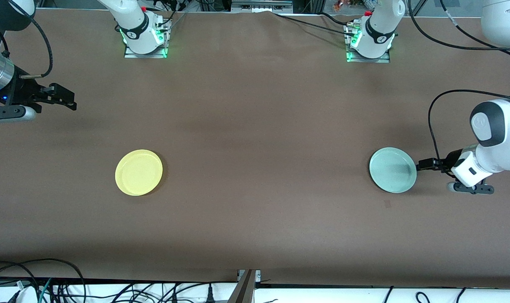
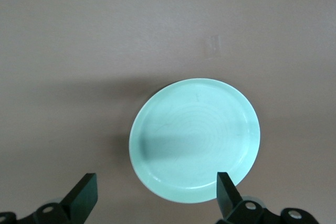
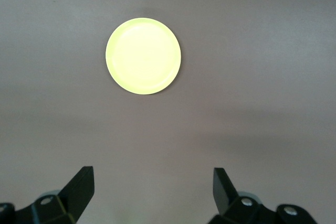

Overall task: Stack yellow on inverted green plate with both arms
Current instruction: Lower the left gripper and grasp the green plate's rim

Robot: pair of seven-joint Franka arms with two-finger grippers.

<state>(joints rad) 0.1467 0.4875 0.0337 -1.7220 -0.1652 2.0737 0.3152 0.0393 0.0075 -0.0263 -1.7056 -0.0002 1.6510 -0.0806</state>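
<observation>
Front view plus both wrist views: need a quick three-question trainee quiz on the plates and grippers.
1. True or false: the yellow plate rests on the green plate.
2. Which gripper is beside the green plate? A) left B) right
3. Fill in: both grippers' fingers are ____.

Key: 1 false, they lie apart at the table's two ends. 2 A, the left gripper; the right gripper waits off the yellow plate. 3 open.

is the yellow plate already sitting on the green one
No, the yellow plate lies alone on the table toward the right arm's end, well apart from the green plate at the left arm's end.
</observation>
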